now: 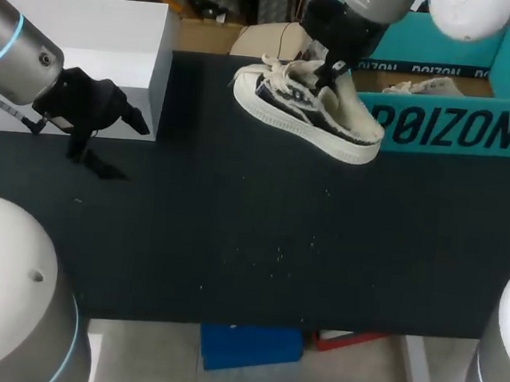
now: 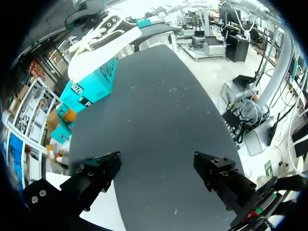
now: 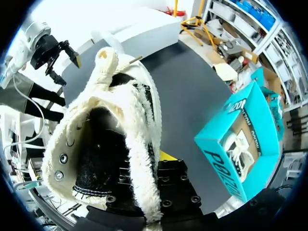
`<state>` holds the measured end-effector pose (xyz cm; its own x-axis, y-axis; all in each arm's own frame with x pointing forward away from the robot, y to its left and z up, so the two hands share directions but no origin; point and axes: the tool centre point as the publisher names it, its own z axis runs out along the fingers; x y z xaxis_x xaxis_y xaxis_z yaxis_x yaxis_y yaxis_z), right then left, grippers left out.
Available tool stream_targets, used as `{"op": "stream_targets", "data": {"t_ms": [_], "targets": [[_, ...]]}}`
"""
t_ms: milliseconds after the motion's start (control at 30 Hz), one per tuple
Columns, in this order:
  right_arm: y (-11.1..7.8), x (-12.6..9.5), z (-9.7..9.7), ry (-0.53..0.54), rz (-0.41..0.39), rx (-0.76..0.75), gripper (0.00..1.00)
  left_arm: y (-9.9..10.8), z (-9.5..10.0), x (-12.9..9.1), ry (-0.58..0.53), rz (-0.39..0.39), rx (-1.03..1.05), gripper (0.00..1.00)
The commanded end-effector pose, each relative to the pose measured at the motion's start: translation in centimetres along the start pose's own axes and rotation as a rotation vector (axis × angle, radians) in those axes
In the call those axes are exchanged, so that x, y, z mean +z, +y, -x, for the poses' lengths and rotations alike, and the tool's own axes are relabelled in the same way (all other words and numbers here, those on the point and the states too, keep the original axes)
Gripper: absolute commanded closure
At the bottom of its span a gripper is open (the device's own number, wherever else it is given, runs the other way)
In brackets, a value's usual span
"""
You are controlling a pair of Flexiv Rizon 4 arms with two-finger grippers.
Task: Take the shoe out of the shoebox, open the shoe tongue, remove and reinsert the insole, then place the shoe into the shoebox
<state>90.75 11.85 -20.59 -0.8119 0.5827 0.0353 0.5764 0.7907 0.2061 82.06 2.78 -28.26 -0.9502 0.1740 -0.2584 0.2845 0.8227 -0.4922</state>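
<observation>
A cream low-top shoe (image 1: 302,110) with a fleece lining and white sole is held just in front of the teal shoebox (image 1: 448,127), toe pointing left. My right gripper (image 1: 332,73) comes down from above and is shut on the shoe's collar. In the right wrist view the fleece edge of the shoe (image 3: 120,120) is pinched in that gripper (image 3: 144,163), and the dark inside of the shoe shows. My left gripper (image 1: 120,146) hangs open at the table's left with nothing in it. From its wrist view (image 2: 156,163) the shoe (image 2: 103,48) and shoebox (image 2: 91,86) lie far ahead.
A second cream shoe (image 1: 429,86) lies inside the shoebox. A white box (image 1: 91,25) stands at the back left, right behind my left gripper. Black tabletop (image 1: 250,244) stretches between the two arms down to the front edge.
</observation>
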Motion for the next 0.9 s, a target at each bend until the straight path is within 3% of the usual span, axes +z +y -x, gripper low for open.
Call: {"op": "stream_targets", "data": {"t_ms": [33,600,700,900], "targets": [[0.5,-4.5,-0.2,-0.16,-0.247,-0.572,1.0,0.0,-0.1,0.1,-0.001,0.003,0.0,0.0],[0.5,-4.5,-0.2,-0.16,-0.247,-0.572,1.0,0.0,-0.1,0.1,-0.001,0.003,0.0,0.0],[-0.1,-3.6,2.2,-0.157,-0.272,-0.557,1.0,0.0,-0.1,0.1,-0.001,0.003,0.0,0.0],[-1.1,-4.3,9.8,-0.174,-0.282,-0.605,1.0,0.0,-0.1,0.1,-0.001,0.003,0.0,0.0]]}}
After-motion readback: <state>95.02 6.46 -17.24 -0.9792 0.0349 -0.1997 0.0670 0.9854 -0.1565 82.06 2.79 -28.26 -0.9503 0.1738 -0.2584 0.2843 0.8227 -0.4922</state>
